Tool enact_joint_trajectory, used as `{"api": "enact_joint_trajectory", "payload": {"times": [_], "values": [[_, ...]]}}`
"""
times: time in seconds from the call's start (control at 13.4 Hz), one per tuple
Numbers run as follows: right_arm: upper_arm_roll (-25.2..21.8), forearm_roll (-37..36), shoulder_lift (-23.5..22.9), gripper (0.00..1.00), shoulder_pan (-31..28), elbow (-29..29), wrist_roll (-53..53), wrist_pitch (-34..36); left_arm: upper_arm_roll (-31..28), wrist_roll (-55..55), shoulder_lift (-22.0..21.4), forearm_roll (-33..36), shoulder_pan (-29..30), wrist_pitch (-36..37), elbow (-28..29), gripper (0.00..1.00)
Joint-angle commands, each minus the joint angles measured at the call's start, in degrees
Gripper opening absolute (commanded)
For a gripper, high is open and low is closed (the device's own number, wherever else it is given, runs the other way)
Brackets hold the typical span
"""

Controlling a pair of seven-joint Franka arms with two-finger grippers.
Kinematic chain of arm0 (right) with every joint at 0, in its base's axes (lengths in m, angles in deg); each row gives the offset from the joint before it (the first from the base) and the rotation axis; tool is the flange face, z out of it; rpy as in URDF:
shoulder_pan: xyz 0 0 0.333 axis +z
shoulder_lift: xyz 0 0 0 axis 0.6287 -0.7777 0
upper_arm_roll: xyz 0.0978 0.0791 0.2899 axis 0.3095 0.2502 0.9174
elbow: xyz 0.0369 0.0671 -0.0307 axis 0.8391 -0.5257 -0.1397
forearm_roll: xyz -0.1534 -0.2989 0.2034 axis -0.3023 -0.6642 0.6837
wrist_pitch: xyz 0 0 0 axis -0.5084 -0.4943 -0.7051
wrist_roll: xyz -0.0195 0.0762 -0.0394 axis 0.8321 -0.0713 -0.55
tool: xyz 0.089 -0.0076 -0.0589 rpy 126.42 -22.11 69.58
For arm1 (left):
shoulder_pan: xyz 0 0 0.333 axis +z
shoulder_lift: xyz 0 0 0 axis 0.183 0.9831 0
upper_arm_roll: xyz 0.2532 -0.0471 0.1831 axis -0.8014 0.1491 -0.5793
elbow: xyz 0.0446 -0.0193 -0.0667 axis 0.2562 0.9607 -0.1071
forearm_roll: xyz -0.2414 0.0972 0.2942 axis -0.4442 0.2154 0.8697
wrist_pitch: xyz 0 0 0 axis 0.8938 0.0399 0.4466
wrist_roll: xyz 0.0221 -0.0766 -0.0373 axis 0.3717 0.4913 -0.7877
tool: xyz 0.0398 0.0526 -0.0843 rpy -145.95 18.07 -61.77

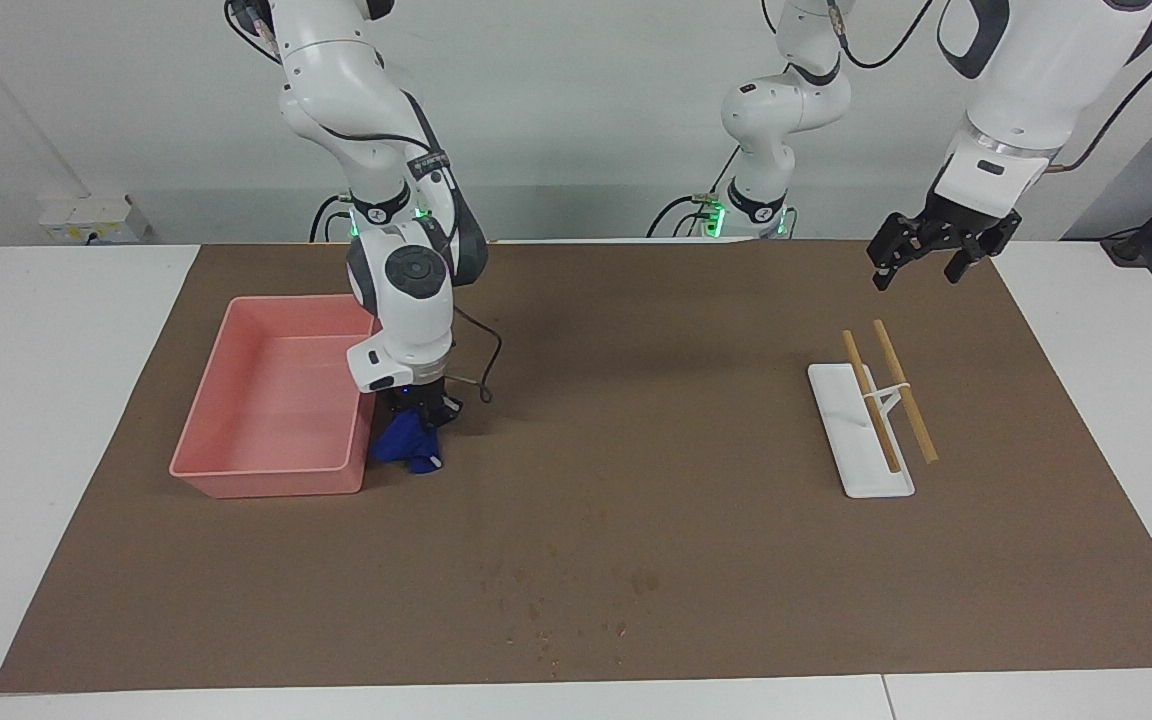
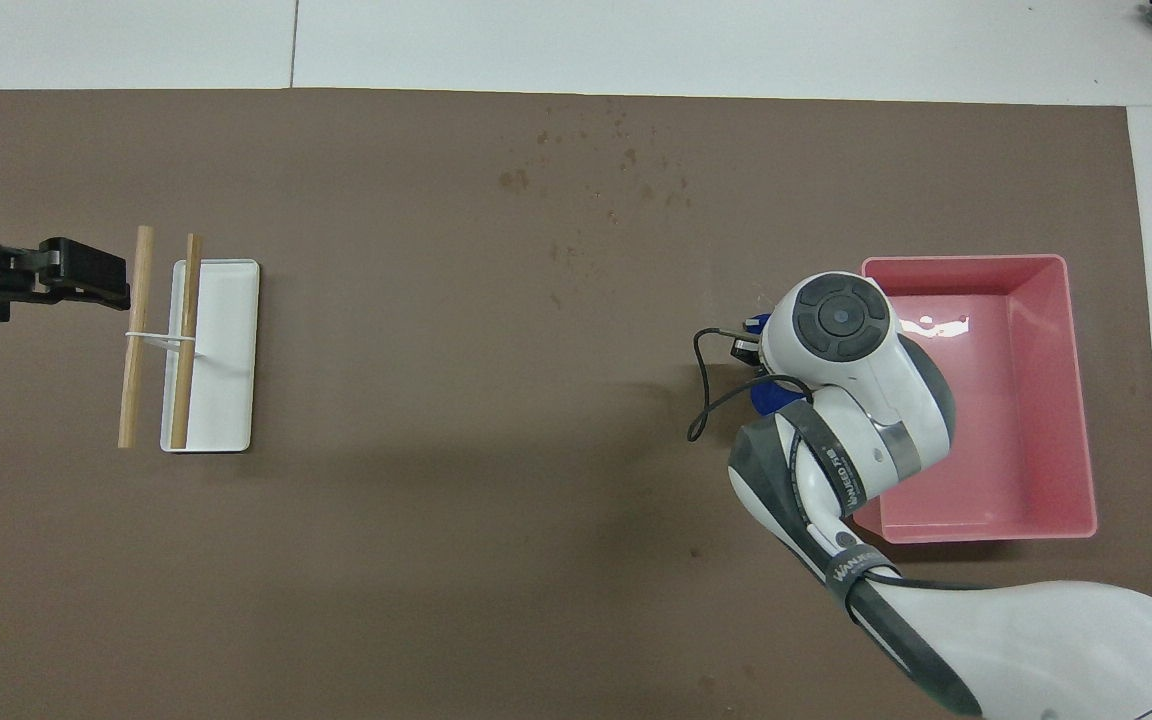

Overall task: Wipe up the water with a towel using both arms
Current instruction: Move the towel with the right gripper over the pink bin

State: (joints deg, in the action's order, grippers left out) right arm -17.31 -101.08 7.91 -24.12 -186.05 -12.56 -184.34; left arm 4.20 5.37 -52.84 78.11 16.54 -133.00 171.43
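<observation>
- Right claw (image 1: 423, 415): clamped on towel (image 1: 406, 447), which hangs below it, beside pink bin (image 1: 271, 400).
- Left claw (image 1: 921, 262): wide, bare, raised near white tray (image 1: 851, 440).

You see a pale wall (image 1: 586, 110), a white counter (image 1: 46, 330), and a brown mat (image 1: 636, 520) covering it.

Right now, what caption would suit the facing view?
Right gripper holds a deep-blue soft towel beside the pink plastic bin; left gripper hangs open.
</observation>
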Motion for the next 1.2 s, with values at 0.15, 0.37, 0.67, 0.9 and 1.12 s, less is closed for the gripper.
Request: {"api": "enact_joint_trajectory", "payload": {"times": [0.15, 0.37, 0.67, 0.9, 1.12], "values": [[0.5, -0.4, 5.3, 0.0, 3.0, -9.0, -0.5, 6.4, -10.3, 6.2, 0.2, -1.0, -8.6, 3.2, -2.5, 1.0], [0.7, 5.8, 6.9, 0.0, 4.7, -10.0, -0.1, 13.4, -5.6, 6.1, -0.8, -1.0, -4.0, 2.5, 0.1, 1.0], [0.9, 12.0, 9.8, 0.0, 6.1, -10.0, -0.2, 18.7, -5.4, 5.6, -1.0, -1.0, -5.4, 2.9, 0.2, 1.0], [0.9, 12.1, 11.5, 0.0, 5.6, -5.9, -0.3, 19.0, -5.4, 5.6, -1.0, -1.0, -5.3, 3.2, 0.2, 1.0], [0.7, 12.3, 14.5, 0.0, 4.1, -1.1, -0.9, 22.2, -5.5, 5.6, -1.0, -1.0, -4.9, 3.0, 0.2, 1.0]]}}
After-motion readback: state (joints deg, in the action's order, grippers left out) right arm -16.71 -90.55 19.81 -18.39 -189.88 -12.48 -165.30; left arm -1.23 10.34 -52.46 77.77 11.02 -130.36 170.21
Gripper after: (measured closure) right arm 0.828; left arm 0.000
